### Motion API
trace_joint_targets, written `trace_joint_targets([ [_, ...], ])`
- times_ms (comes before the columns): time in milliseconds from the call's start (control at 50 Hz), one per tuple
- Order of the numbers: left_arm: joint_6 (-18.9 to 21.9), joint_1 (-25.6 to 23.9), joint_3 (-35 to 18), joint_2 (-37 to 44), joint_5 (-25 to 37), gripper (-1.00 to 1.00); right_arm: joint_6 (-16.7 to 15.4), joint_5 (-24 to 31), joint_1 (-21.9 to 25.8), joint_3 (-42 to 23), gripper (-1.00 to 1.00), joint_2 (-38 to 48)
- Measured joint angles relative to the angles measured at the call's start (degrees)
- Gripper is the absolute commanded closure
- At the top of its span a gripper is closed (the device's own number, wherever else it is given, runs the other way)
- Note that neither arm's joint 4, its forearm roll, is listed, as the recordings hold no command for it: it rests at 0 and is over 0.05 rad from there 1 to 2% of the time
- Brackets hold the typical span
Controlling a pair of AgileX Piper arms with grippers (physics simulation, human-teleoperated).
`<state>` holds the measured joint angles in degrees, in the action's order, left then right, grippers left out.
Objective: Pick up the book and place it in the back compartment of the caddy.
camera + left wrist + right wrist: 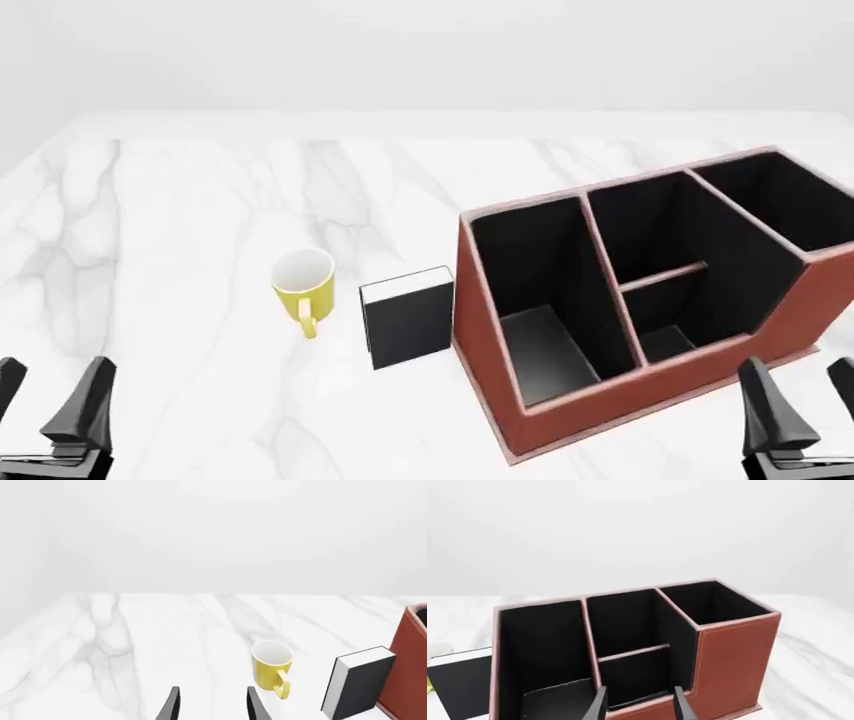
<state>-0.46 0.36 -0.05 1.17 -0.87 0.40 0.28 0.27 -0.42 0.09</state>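
Note:
The book [407,322] stands upright on the table, black with white page edges, right beside the caddy's left wall; it also shows in the left wrist view [357,682]. The reddish-brown caddy [483,330] has black-lined cells. Its back compartment [643,238] is the small cell on the far side of the low crossbar, seen too in the right wrist view [627,622]. My left gripper [54,388] is open at the near left, well short of the book. My right gripper [798,388] is open in front of the caddy's near right corner. Neither holds anything.
A yellow mug [303,285] stands just left of the book, handle toward me. The white marble table [187,220] stretches out to the left and behind. The caddy's long left cell [534,300] and tall right cell [787,200] flank the middle cells.

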Motion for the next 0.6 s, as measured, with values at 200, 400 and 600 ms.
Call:
trace_joint_targets([
  [200,-2.1,0.4,-1.7,6.5,-3.6,-1.00,1.3,0.0,-0.2,-0.6,-1.00,0.5],
  [400,1.7,-4.6,-11.8,14.5,-0.6,-1.00,1.6,0.0,0.0,-0.5,-1.00,0.6],
  [600,9.2,-11.6,-27.9,27.4,5.4,-1.00,1.7,-0.4,0.2,-0.3,-1.00,1.1],
])
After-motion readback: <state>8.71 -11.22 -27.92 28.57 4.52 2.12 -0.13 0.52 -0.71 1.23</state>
